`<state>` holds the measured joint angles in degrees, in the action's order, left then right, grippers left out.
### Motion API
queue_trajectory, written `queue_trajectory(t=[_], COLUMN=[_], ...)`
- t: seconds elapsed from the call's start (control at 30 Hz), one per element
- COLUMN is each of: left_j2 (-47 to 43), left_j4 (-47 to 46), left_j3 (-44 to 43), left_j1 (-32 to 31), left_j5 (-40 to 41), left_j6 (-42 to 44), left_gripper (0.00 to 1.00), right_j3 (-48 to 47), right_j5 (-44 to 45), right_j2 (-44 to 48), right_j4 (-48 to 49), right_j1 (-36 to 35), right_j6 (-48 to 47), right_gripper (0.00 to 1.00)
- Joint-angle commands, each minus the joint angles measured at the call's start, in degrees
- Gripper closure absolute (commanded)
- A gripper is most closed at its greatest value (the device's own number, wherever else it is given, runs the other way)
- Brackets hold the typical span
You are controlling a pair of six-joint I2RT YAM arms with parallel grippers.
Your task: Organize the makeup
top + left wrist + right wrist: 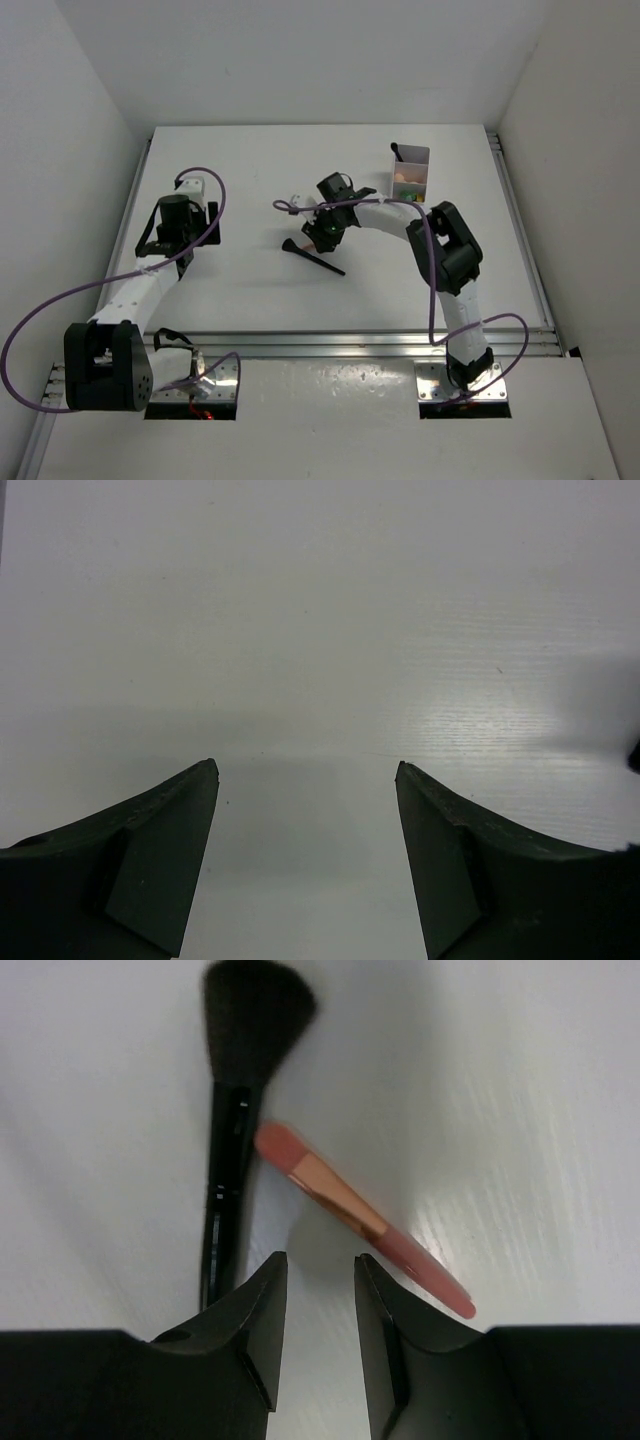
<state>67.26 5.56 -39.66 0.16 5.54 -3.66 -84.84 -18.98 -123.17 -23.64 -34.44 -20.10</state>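
A black-handled makeup brush [226, 1190] lies on the white table with its bristle head away from my right gripper; it also shows in the top view [315, 257]. A thin pink pencil-like brush with a gold band [350, 1210] lies slantwise beside it, its tip touching the black handle. My right gripper [320, 1260] hovers just above them, its jaws a little apart and empty, and it sits at mid-table in the top view [320, 232]. My left gripper [307, 770] is open and empty over bare table at the left [183, 238].
A translucent white three-compartment box [422, 160] stands at the back right, holding a black brush [397, 151] and small peach and green items [405, 185]. Purple cables loop around both arms. Walls close in the table on both sides.
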Motion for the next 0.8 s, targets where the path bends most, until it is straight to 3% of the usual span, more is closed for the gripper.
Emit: queue_trajectory(t=[0.0,0.13,0.3,0.53,0.77], left_j2=[-1.3,-1.3,-0.8,-0.8,-0.3], left_j4=[-0.8,-0.8,-0.8,-0.3,-0.3], left_j3=[-0.3,-0.3,-0.3,-0.3,-0.9], left_j1=[-0.5,0.0,0.0,1.1,1.7], left_j5=[-0.4,-0.4,-0.4,0.7,0.1], left_j6=[-0.2,-0.2,-0.2,0.3,0.3], left_gripper=[0.23,0.23,0.23,0.23,0.23], right_j3=[-1.1,-0.8,-3.7,-5.3,-5.8], right_j5=[-2.6,-2.9,-1.4,0.8,0.0], right_j2=[6.8,9.3,6.0,1.5,-1.2], right_j4=[0.5,3.6,1.9,-2.5,-2.7], right_j1=[-1.7,-2.2,-2.2,-1.9,-1.8], right_j6=[-4.2,-5.7,-9.2,-15.9,-17.0], right_gripper=[0.66,0.66,0.66,0.56,0.50])
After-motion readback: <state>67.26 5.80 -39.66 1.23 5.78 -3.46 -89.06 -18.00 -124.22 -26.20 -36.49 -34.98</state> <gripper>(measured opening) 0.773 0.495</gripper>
